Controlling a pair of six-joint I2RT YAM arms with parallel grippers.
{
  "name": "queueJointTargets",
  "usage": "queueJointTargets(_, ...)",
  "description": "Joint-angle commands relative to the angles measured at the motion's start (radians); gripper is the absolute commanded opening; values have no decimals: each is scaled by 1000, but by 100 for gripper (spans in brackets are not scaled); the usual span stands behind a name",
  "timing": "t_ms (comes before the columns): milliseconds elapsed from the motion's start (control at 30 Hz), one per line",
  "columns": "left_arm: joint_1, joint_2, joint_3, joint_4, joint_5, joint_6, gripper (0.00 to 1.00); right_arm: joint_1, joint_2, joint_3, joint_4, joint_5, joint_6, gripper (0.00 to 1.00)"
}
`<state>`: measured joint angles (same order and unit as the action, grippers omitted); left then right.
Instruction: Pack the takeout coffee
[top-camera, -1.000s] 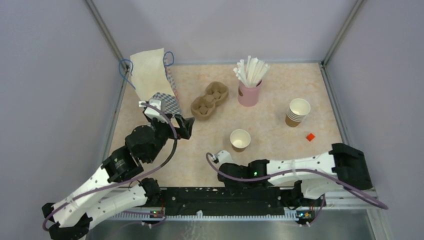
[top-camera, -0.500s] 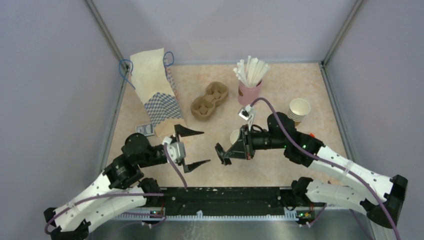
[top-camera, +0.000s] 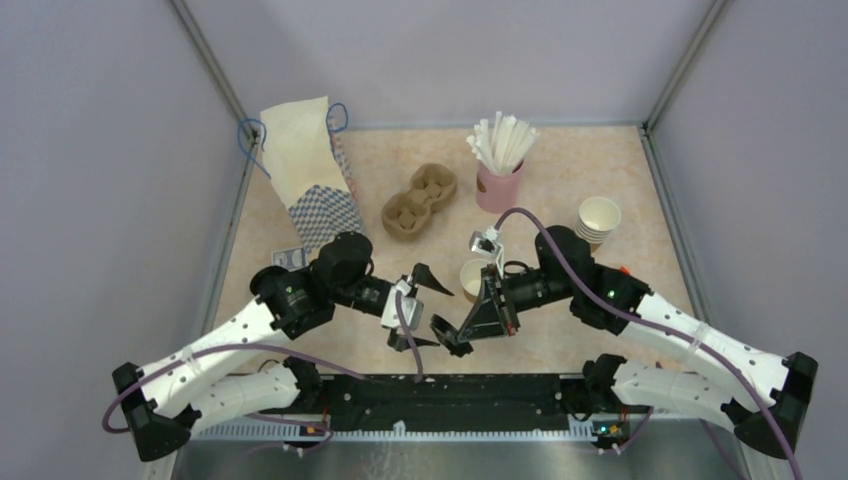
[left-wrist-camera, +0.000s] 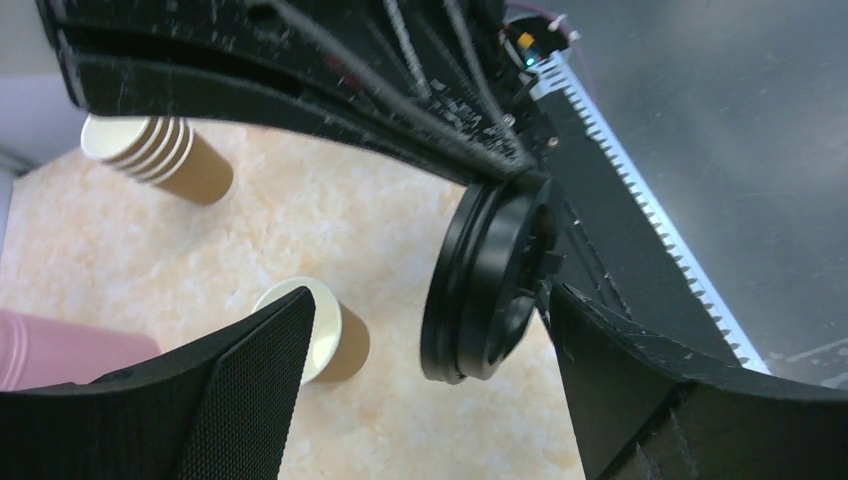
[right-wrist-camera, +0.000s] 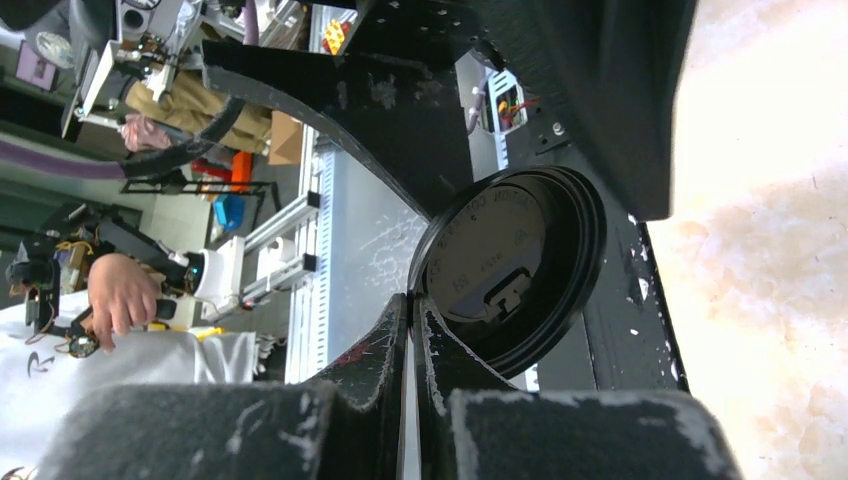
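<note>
The takeout coffee cup (top-camera: 476, 281), brown kraft with a white inside, stands open near the table's middle, partly behind my right arm; it also shows in the left wrist view (left-wrist-camera: 318, 332). Its round black lid (top-camera: 443, 330) is off the cup and held on edge in the air. My right gripper (top-camera: 456, 338) is shut on the lid's rim (right-wrist-camera: 510, 262), fingers pinched together (right-wrist-camera: 412, 300). My left gripper (top-camera: 422, 310) is open, and in its wrist view the lid (left-wrist-camera: 488, 282) sits between its spread fingers (left-wrist-camera: 425, 310), close to the right finger.
A paper bag (top-camera: 303, 172) stands at the back left, with a cardboard cup carrier (top-camera: 420, 200) beside it. A pink cup of white straws (top-camera: 500, 172), a stack of lidless brown cups (top-camera: 596, 226) and a small red piece (top-camera: 621, 273) are at the right.
My left gripper swung from beside the paper bag to the table's middle, up to the lid. My right arm came up from the near edge holding the lid.
</note>
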<state>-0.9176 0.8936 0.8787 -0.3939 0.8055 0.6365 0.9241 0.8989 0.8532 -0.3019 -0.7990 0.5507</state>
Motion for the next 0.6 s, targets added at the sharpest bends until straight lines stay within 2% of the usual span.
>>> queueJointTargets(0, 0, -4, 21, 35, 179, 28, 89, -13, -16, 53, 13, -52, -43, 0)
queueJointTargets(67, 0, 13, 25, 29, 201, 17, 87, -12, -18, 56, 13, -52, -52, 0)
queueJointTargets(167, 0, 40, 24, 16, 219, 12, 73, -13, -21, 55, 21, -57, -53, 0)
queueJointTargets(333, 0, 63, 15, 38, 222, -39, 71, -12, -17, 58, 26, -56, -58, 0)
queueJointTargets(433, 0, 65, 14, 75, 220, -86, 65, -12, -14, 55, 31, -57, -57, 0)
queueJointTargets(567, 0, 69, 12, 111, 211, -157, 50, -12, -12, 51, 46, -62, -51, 0)
